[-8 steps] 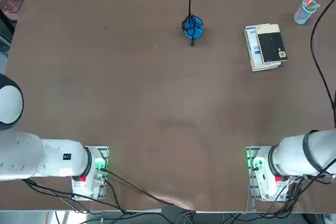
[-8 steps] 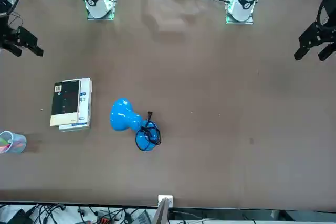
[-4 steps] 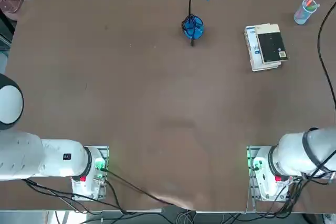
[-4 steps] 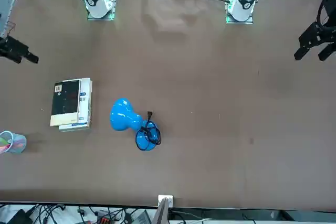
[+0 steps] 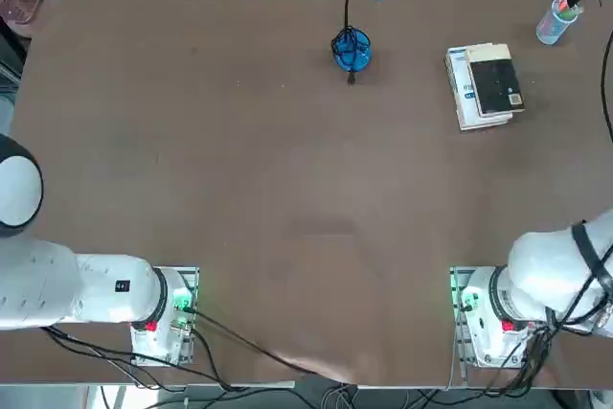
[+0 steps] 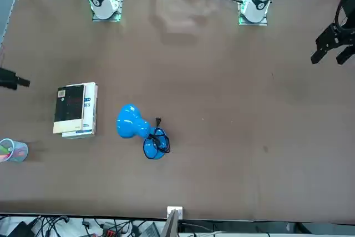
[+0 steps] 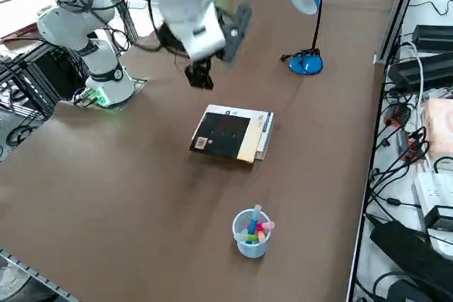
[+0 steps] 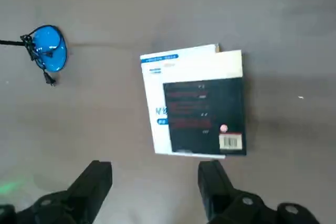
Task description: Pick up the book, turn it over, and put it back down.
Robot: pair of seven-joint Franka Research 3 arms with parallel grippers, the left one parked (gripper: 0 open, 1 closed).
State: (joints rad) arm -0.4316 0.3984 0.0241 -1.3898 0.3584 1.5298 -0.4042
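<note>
The book (image 5: 484, 86) lies flat on the brown table (image 5: 287, 189) at the far right, its white-and-blue cover with the black panel facing up. The front view has the book (image 6: 76, 109) at the left, and the book (image 7: 232, 134) sits mid-table in the right side view. My right gripper (image 7: 200, 76) hangs in the air above the table, on the robot's side of the book and apart from it. In the wrist view the right gripper (image 8: 155, 182) is open with nothing between its fingers (image 8: 97, 182), and the book (image 8: 197, 103) lies beyond them.
A blue desk lamp (image 5: 351, 50) stands on the far side, left of the book, also seen as the lamp (image 7: 306, 61) and the lamp base (image 8: 48, 53). A clear cup of pens (image 5: 556, 18) stands at the far right corner, close to the book.
My right gripper has travelled away from the robot's base toward the far right of the table, closing on the book's area. Its fingers stay open. The book has not moved.
</note>
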